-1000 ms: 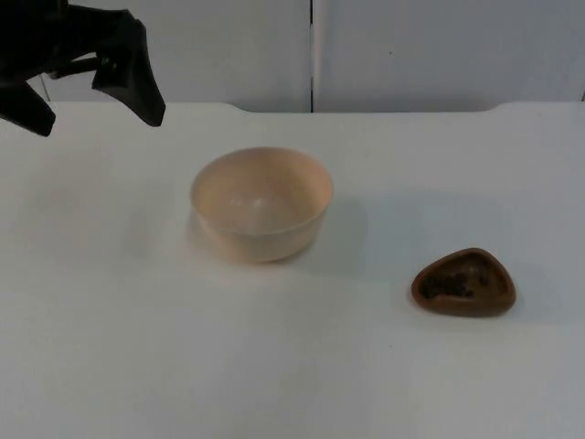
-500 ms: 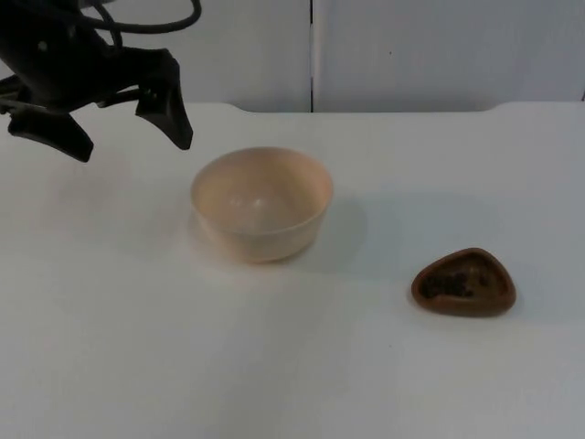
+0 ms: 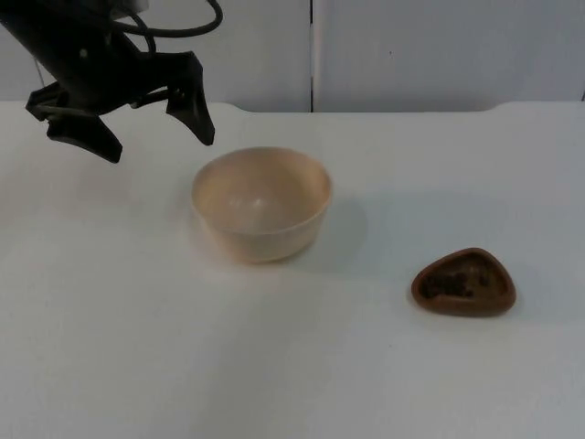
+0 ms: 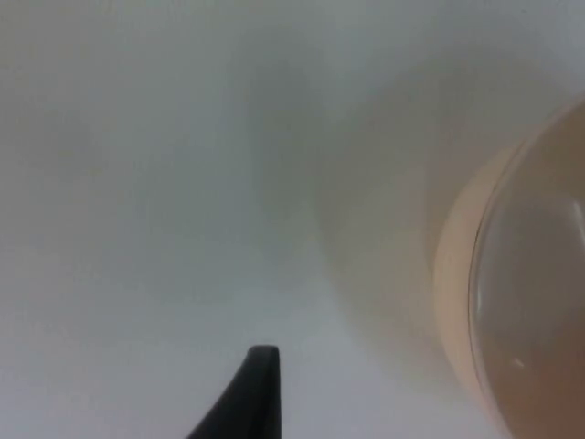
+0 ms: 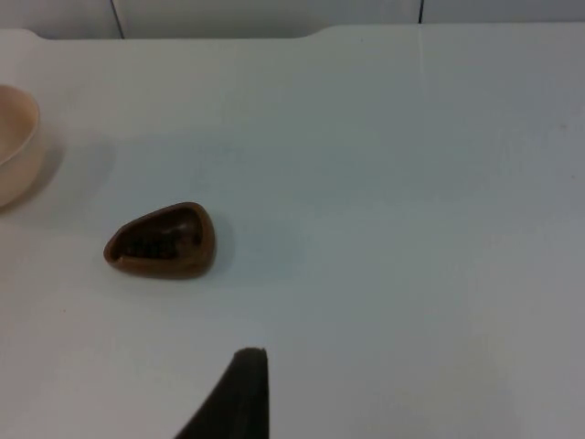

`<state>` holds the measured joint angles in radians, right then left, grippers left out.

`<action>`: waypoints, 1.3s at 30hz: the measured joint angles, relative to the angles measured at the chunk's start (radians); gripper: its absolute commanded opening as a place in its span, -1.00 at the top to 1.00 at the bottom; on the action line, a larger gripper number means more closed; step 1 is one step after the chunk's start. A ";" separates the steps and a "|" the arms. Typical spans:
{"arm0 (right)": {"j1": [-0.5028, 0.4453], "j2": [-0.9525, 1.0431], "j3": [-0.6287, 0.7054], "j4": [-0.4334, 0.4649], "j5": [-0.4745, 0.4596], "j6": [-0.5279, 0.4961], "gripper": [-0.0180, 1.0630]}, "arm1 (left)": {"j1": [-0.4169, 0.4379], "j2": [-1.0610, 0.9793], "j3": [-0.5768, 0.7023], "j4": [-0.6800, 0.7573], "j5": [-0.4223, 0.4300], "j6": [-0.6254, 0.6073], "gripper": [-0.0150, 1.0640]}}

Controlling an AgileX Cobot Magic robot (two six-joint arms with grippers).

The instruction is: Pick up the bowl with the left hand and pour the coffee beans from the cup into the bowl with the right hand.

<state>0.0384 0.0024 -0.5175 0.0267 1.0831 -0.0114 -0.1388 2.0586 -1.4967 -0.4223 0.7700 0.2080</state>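
Cream bowl (image 3: 261, 203): sitting upright on the white table (image 3: 137, 347), left of centre in the top view, its pale rim round and its inside holding nothing that can be made out. It is also showing in the left wrist view (image 4: 521, 293) as a pale curved wall and rim, and in the right wrist view (image 5: 16, 142) as a partial rim.

Brown cup (image 3: 463, 283): resting on the table well apart from the bowl, toward the right arm's side and nearer the camera. It is rounded and three-sided in outline, glossy brown, with dark coffee beans (image 3: 450, 285) lying inside it. In the right wrist view the cup (image 5: 162, 241) is standing alone on the white surface with the beans (image 5: 155, 242) showing as a dark patch.

Left gripper (image 3: 155, 133): hovering above the table just behind and to the left of the bowl, near its rim but not touching it. Its two black fingers are spread wide apart, holding nothing; one fingertip (image 3: 203, 123) is hanging close to the bowl's back-left edge.

Right gripper: one black fingertip (image 5: 239, 393) is showing over bare table, well apart from the cup; the fingers are apart.

Grey partition wall (image 3: 411, 50): standing at the far end of the table.
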 measured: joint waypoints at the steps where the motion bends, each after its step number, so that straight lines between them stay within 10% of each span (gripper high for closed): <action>1: 0.000 0.000 0.000 0.000 0.000 0.000 -0.99 | 0.000 0.010 -0.010 0.000 0.000 0.000 -0.89; 39: 0.000 0.000 0.000 0.000 0.000 0.000 -0.98 | 0.000 0.178 -0.062 -0.055 -0.024 -0.002 -0.89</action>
<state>0.0384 0.0024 -0.5175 0.0267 1.0831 -0.0114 -0.1388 2.2367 -1.5582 -0.4775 0.7460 0.2062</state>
